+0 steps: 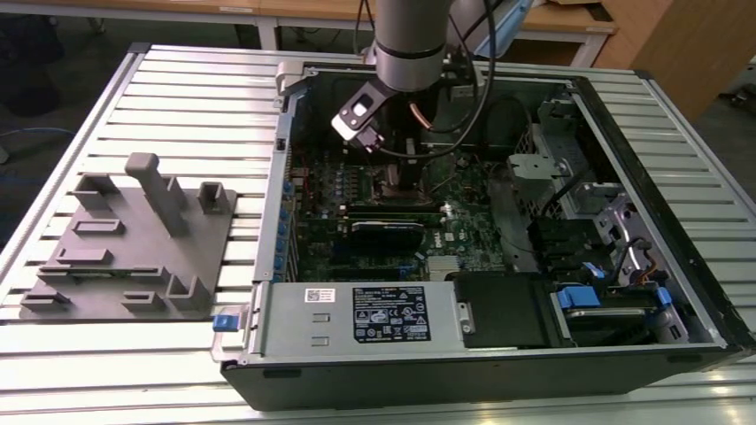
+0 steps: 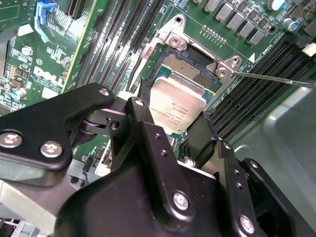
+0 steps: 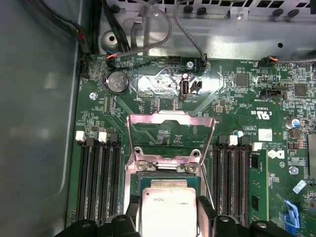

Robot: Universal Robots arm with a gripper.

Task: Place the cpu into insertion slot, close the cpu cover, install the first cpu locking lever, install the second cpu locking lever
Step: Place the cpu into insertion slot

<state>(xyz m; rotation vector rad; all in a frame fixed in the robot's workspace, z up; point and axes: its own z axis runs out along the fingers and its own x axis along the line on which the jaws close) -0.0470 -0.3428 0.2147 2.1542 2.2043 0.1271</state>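
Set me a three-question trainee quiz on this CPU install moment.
1. True or false: the cpu cover stands open.
2. The gripper is shut on: A) a memory stick, B) the cpu, C) a cable.
3. In the second wrist view, does the cpu hide the whole insertion slot?
Key: 1 true. 2 B. 3 No, part of its contact field shows.

Grey fixture on slatted table; coin battery
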